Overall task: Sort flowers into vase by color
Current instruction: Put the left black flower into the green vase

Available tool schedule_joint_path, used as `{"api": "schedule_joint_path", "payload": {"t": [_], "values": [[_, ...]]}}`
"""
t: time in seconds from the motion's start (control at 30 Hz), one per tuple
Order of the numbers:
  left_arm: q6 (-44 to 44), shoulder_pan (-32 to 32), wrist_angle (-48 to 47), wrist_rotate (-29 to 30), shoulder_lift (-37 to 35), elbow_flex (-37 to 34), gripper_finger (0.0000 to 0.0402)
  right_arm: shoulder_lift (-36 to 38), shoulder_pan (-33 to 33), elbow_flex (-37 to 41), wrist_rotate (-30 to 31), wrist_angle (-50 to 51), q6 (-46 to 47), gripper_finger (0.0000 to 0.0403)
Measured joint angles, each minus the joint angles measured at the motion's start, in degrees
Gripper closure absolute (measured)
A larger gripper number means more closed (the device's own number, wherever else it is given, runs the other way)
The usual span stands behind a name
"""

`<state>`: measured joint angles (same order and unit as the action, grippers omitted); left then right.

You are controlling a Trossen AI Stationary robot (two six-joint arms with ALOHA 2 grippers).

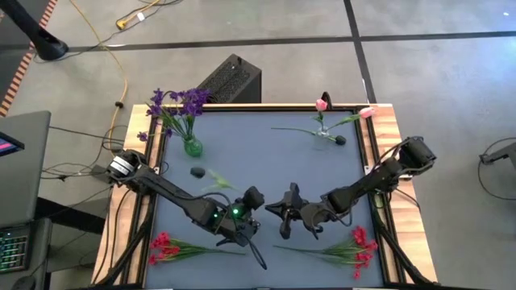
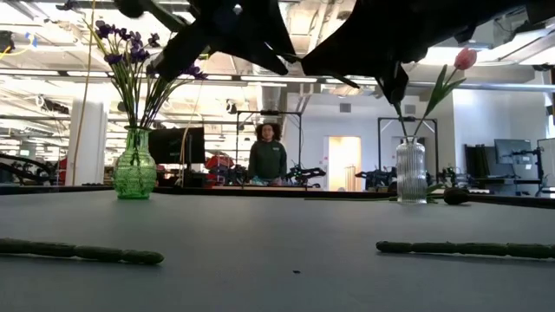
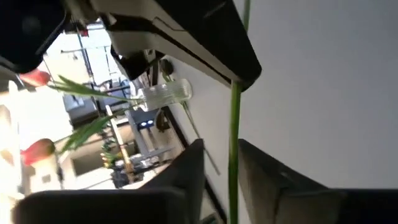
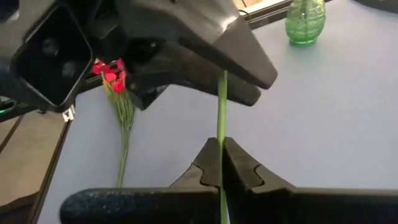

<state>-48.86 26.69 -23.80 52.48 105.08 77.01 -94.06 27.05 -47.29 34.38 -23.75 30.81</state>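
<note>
Two vases: green vase [image 1: 192, 147] holds purple flowers [image 1: 179, 105].

Both robot arms are black and made of chunky parts joined together. The left arm [image 1: 173, 196] has a shiny silver ring near its base and small green lights glowing near its wrist. The right arm [image 1: 379, 179] looks plain black, with a rounded block at its elbow. Each pincer finger is dark, wedge-shaped and slightly rough, maybe rubbery. Thin black cables run along the arms.
</note>
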Motion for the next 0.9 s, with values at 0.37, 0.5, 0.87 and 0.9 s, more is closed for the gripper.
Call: {"api": "schedule_joint_path", "payload": {"t": [0.37,0.5,0.87,0.9], "values": [[26.41,6.08,-10.17,-1.82,-8.1,-0.18,0.0232,0.0,1.98,0.0,5.36,2.53,1.99,0.0379],[39.26,7.15,-11.23,-9.15,-15.28,-2.66,0.0231,0.0,3.77,0.0,8.45,2.43,2.16,0.0379],[37.81,16.57,31.08,-19.68,-26.42,-22.45,0.023,0.0,11.08,0.0,22.34,2.25,4.08,0.0379],[37.24,17.37,35.4,-20.38,-26.47,-24.14,0.023,0.0,11.48,0.0,23.59,2.27,4.12,0.0379]]}}
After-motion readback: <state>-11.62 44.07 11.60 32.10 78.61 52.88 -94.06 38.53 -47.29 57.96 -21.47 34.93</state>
